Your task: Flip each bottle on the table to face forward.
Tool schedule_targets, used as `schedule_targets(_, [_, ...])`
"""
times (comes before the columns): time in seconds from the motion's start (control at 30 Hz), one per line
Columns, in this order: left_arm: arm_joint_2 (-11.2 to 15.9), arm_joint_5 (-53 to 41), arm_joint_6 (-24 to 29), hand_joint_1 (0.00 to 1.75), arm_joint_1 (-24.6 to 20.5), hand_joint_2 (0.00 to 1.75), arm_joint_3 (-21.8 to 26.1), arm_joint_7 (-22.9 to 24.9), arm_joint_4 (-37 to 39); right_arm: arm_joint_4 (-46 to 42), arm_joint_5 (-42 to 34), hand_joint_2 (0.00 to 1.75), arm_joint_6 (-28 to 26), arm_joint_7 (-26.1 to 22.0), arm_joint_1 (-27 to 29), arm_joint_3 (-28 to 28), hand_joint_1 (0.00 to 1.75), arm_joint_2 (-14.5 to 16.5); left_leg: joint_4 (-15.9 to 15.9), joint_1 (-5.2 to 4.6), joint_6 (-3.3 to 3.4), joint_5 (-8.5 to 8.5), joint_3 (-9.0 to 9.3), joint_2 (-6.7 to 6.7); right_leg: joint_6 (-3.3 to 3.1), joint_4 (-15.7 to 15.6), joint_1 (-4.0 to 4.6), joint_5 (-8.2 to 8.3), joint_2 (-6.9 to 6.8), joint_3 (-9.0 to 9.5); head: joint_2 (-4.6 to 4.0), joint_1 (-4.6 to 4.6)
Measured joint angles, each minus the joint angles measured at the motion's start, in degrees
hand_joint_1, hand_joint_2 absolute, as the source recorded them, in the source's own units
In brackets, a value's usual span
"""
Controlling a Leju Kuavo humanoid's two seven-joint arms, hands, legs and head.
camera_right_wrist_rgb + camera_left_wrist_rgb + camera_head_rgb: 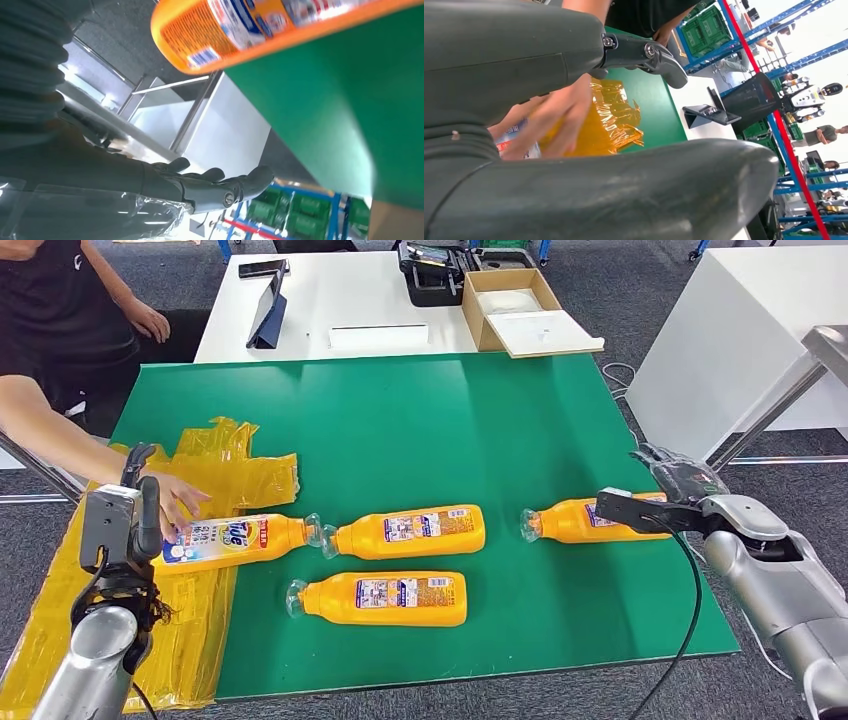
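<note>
Right hand (pixel 668 488), fingers (pixel 220 186) loose and grasping nothing, sits beside the base of the rightmost bottle (pixel 580 521) at four o'clock on the table (pixel 420 420); its long axis runs nine-to-three. Left hand (pixel 125 525) released.

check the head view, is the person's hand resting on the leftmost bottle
Yes, the person's hand lies on the base end of the leftmost bottle, the one showing its blue and white front label, beside the robot's left hand.
</note>
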Motion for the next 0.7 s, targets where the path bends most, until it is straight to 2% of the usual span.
schedule_targets(0.2, [0.0,0.8,0.0,0.00,-0.2,0.00,0.0,-0.4,0.5,1.4,-1.5,0.00,8.9,-3.0,-1.6,2.5,0.00,-0.9,0.0,0.00,0.01,0.01,-0.02,-0.01,0.00,0.0,-0.01,0.00,-0.01,-0.03,0.00,0.00])
schedule_targets(0.3, [0.0,0.9,0.0,0.00,-0.3,0.00,0.0,-0.4,0.9,2.6,-1.6,0.00,11.5,-4.5,-2.6,4.8,0.00,-1.5,0.0,0.00,0.02,0.02,-0.04,-0.01,0.00,0.0,-0.01,0.00,-0.01,-0.03,0.00,0.00])
schedule_targets(0.53, [0.0,1.3,0.0,0.00,-0.5,0.00,-0.1,-0.4,1.6,7.3,-0.1,0.00,12.0,-6.6,-5.6,9.5,0.00,-2.0,0.0,0.00,0.02,0.02,-0.06,-0.01,0.00,0.0,-0.01,0.00,-0.01,-0.06,0.00,0.00])
schedule_targets(0.7, [0.0,1.4,-0.1,0.00,-1.1,0.00,-0.5,-0.4,2.0,12.5,1.3,0.00,9.5,-7.2,-7.6,12.5,0.00,-1.9,0.0,0.00,0.02,0.02,-0.07,-0.01,0.00,0.0,0.00,0.00,-0.01,-0.06,0.00,-0.01])
